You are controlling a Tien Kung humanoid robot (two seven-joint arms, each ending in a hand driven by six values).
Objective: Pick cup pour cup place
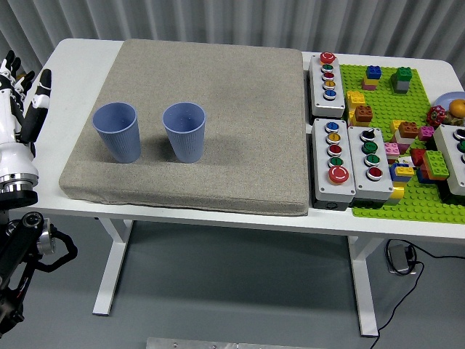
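Two blue ribbed cups stand upright on the grey mat point(218, 109): the left cup point(118, 131) near the mat's left edge and the right cup point(184, 131) a little to its right. Nothing shows inside either cup from here. My left hand point(22, 91) is at the picture's left edge, over the table's left end, fingers spread and holding nothing. It is well left of the left cup, not touching it. My right hand is out of view.
Right of the mat stand three grey button boxes point(327, 86) point(334, 161) point(371, 154). A green baseplate point(385, 203) with several coloured bricks fills the table's right end, with another grey box point(458, 160) at its edge.
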